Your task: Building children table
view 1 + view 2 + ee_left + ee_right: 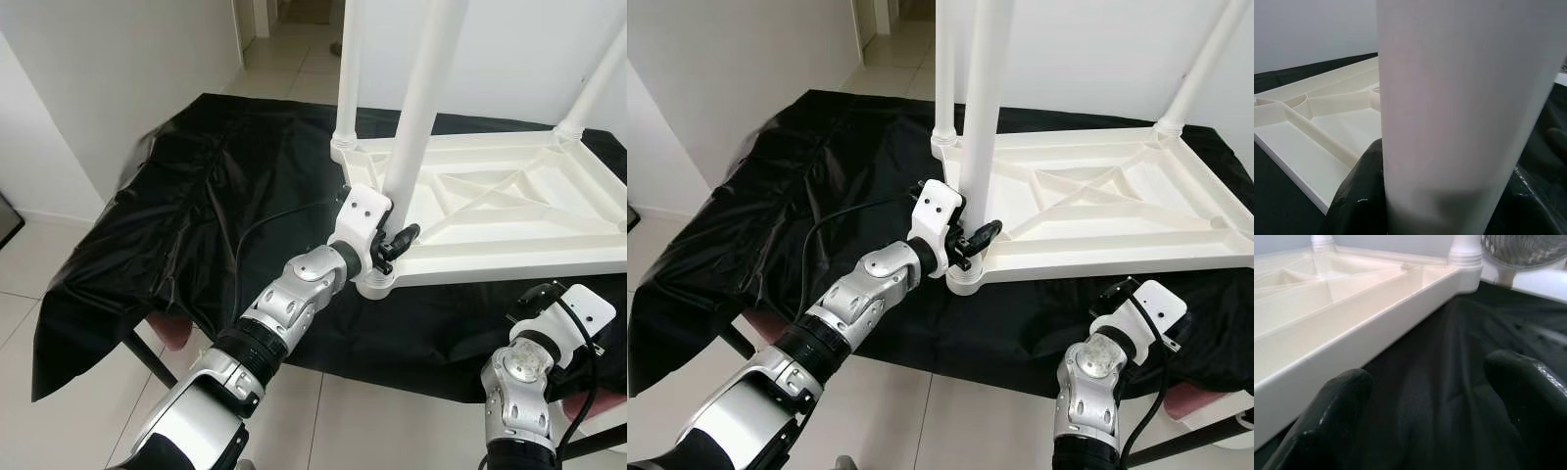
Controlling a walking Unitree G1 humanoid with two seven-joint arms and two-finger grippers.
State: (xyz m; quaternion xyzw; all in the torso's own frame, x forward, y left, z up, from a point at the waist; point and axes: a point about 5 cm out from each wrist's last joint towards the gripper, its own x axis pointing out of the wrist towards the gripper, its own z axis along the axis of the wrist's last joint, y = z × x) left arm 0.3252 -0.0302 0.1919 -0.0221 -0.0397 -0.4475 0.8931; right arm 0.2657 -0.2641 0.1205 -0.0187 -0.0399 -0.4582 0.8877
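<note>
The left gripper (395,245) clasps the near-left leg (416,117) of an upturned white table (509,211). The right gripper (1430,416), fingers apart, hovers over black cloth (196,206) near the table's near edge.

No text, label, brand or number can be read anywhere.

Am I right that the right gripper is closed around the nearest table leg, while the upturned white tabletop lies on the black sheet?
Not quite: the left gripper grips that table leg, as the left eye view shows. The right gripper hovers open beside the tabletop. The tabletop does lie upturned on the black sheet.
</note>
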